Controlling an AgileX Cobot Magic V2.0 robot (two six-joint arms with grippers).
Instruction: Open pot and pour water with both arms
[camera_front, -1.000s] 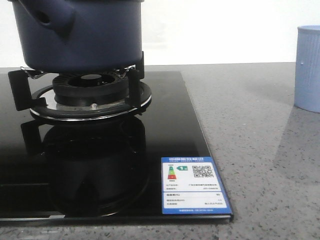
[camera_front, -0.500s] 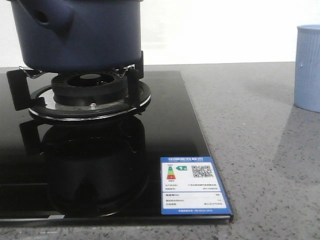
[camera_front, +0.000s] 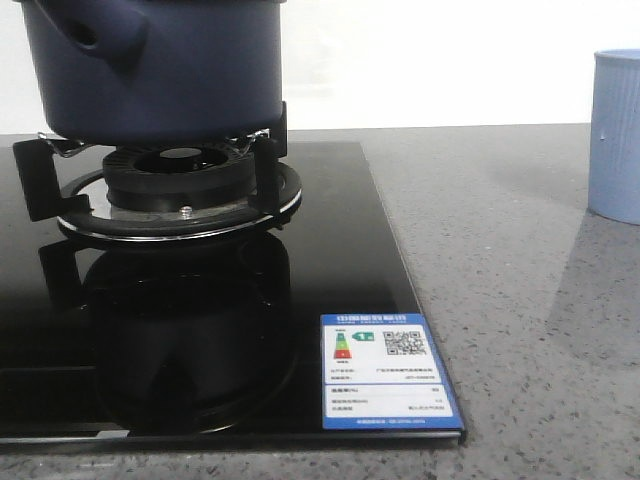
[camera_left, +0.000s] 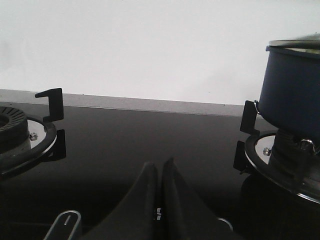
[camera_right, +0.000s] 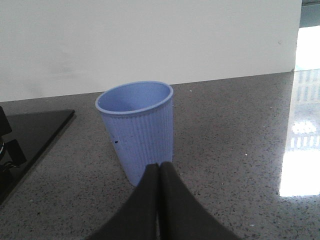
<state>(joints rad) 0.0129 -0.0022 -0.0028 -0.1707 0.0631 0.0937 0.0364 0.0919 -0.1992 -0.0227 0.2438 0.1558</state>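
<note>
Currently the pot (camera_front: 160, 70) sits lidded on the burner (camera_front: 180, 195); cup (camera_right: 136, 130) right of the burner. Both grippers, left (camera_left: 157, 175) and right (camera_right: 159, 177), are closed and empty. Pot looks rigid, heavy; grip stubby handle (camera_front: 100, 35), lid possibly glass, slippery.
</note>
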